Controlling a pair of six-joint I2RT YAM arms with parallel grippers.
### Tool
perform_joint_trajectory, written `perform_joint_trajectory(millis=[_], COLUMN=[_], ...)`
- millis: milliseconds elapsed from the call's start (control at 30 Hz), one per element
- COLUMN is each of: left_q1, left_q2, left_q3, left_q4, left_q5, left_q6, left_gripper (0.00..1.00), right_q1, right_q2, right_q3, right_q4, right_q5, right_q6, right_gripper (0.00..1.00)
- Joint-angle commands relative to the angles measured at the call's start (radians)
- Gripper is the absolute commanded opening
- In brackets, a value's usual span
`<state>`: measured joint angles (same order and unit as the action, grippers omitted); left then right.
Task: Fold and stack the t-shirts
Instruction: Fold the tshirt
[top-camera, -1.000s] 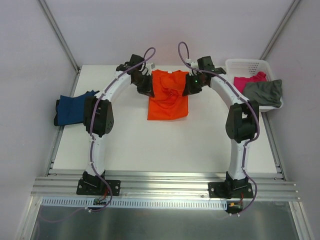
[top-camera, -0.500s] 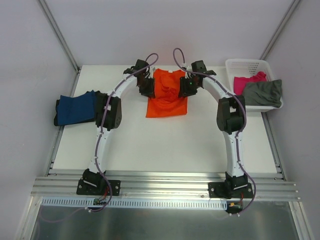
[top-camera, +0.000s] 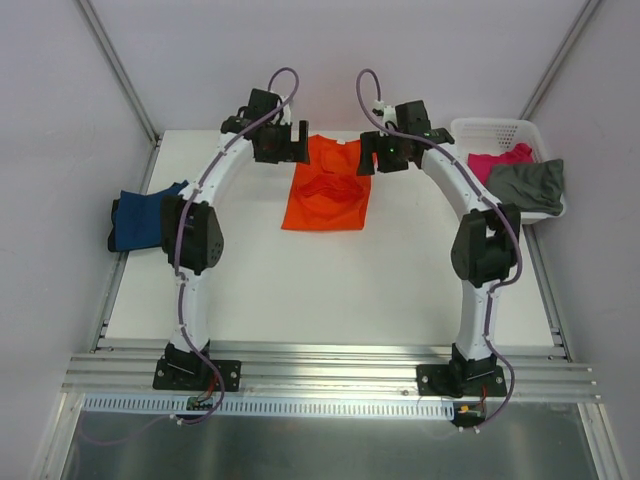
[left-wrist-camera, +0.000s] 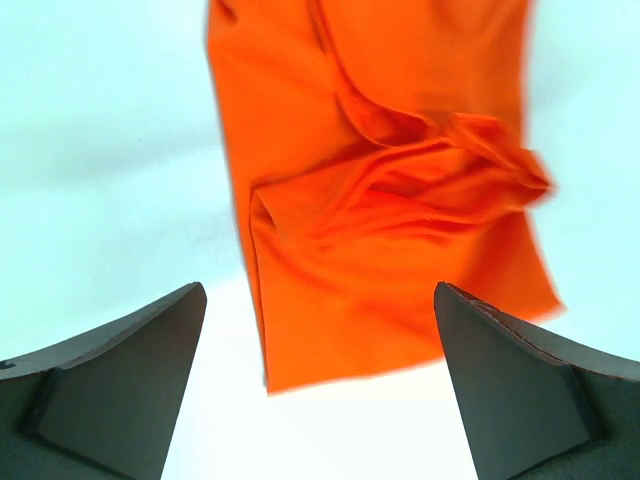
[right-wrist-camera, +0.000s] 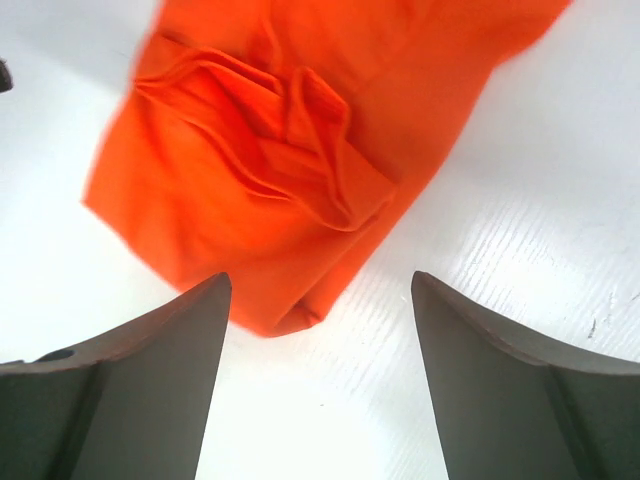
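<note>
The bright orange cloth t-shirt (top-camera: 325, 195) lies rumpled at the far middle of the white table (top-camera: 330, 290). The left gripper (left-wrist-camera: 318, 300) and the right gripper (right-wrist-camera: 320, 285) hang over its far end, one at each side, jaws spread wide and gripping nothing. The navy blue t-shirt (top-camera: 140, 220) lies at the table's left edge; the magenta pink t-shirt (top-camera: 500, 160) and grey-olive t-shirt (top-camera: 530, 185) sit in the white lattice plastic basket (top-camera: 495, 128) at far right.

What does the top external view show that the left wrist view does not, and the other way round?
Only the top view: the navy t-shirt at the left edge of the table, the basket with the pink t-shirt and grey-olive t-shirt. Only the left wrist: close creases of the cloth, seen past the open left hand. Both: the orange t-shirt lying free on the table.
</note>
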<state>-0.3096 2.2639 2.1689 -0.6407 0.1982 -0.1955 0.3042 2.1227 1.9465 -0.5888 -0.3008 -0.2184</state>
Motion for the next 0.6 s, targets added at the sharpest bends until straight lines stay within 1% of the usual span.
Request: perform_joint_trajectory(millis=[0,133,167,200,233,300,367,433,567], left_q1=[0.006,0.006,0.006,0.006,0.001,-0.011,-0.040,-0.068,-0.100], left_q2=[-0.228,-0.364,-0.381,-0.395,-0.414,-0.429,-0.431,-0.406,-0.322], left_q3=[-0.070,-0.266,-0.303,-0.375,-0.406,-0.483,-0.509,-0.517,-0.457], left_q4=[-0.023,-0.043,-0.043,-0.043,-0.045,-0.042,-0.042,-0.042,-0.042], left_q5=[0.036,0.197,0.217,0.237,0.275,0.268,0.241,0.247,0.233], left_q6=[0.007,0.018,0.011,0.005,0.010,0.033,0.060,0.073,0.096], left_gripper=[0.99,0.99,0.99,0.99,0.99,0.97,0.95,0.93,0.90], right_q1=[0.035,0.061,0.068,0.070,0.073,0.070,0.064,0.058,0.039], right_q2=[-0.116,-0.087,-0.075,-0.063,-0.034,-0.007,0.035,0.059,0.112], right_q3=[-0.011,-0.015,-0.018,-0.018,-0.018,-0.011,0.002,0.003,0.023], right_q4=[0.012,0.015,0.017,0.020,0.020,0.026,0.030,0.038,0.060], right_q5=[-0.034,-0.090,-0.099,-0.113,-0.130,-0.149,-0.169,-0.190,-0.224], right_q6=[0.007,0.065,0.076,0.095,0.105,0.135,0.149,0.168,0.195], right_gripper=[0.76,0.76,0.76,0.76,0.76,0.76,0.75,0.75,0.74])
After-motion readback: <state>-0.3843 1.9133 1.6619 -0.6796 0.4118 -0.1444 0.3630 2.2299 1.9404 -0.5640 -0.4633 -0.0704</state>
